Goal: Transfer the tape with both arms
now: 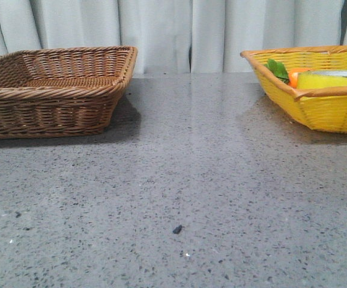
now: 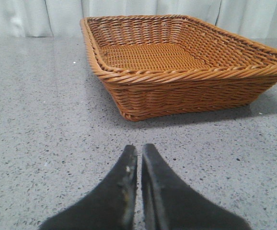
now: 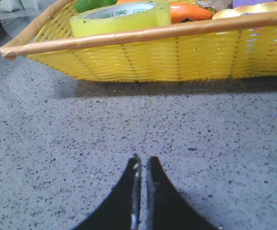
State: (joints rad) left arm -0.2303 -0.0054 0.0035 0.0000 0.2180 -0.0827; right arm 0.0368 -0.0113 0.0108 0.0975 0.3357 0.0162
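**Tape lies ahead of the right arm, inside the yellow basket**

Front view: the wide yellow roll of packing tape [image 1: 331, 80] lies flat in the yellow wicker basket [image 1: 335, 114] at the right of the grey speckled surface [image 1: 179, 180]; a brown wicker basket [image 1: 53, 90] stands at the left. No arm shows here.

Left wrist view: the left end effector [image 2: 139, 165] is clenched, empty, facing the brown basket.

Right wrist view: the right end effector [image 3: 142, 167] is clenched, empty. The tape sits beyond the basket's near rim, core up, beside an orange carrot [image 3: 191, 12]. The right arm is judged nearer.

Low front view; each wrist view faces one basket [image 1: 53, 90].
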